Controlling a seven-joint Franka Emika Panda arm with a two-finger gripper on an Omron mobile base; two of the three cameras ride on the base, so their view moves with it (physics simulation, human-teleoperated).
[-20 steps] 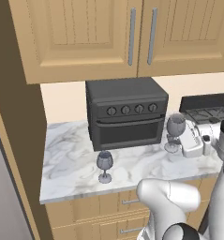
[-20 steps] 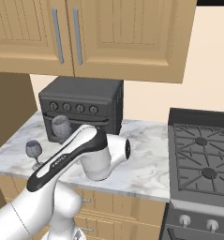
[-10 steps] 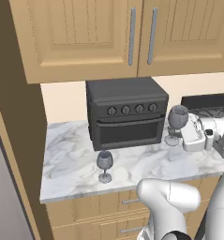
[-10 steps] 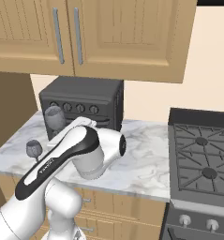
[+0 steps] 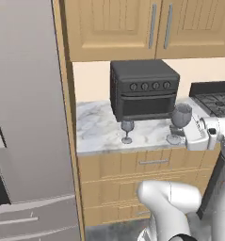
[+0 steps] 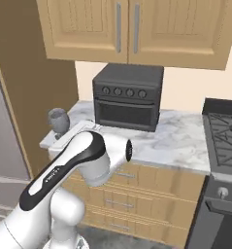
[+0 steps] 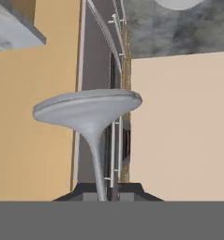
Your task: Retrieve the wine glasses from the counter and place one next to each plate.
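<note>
Hand (image 5: 180, 133) pinching wine glass (image 5: 181, 116) by stem; second glass (image 5: 127, 130) on counter (image 5: 97, 129) before toaster oven (image 5: 143, 89); stove (image 6: 224, 133) beside.

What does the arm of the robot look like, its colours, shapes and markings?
The arm has rounded, glossy white shells with black bands at the joints, and small pale lettering on one black band. The white hand block is boxy. The gripper has two small dark, flat finger tips.

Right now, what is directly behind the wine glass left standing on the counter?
Behind the standing wine glass sits the dark toaster oven on the marble counter. The wall behind the oven is covered by it.
</note>
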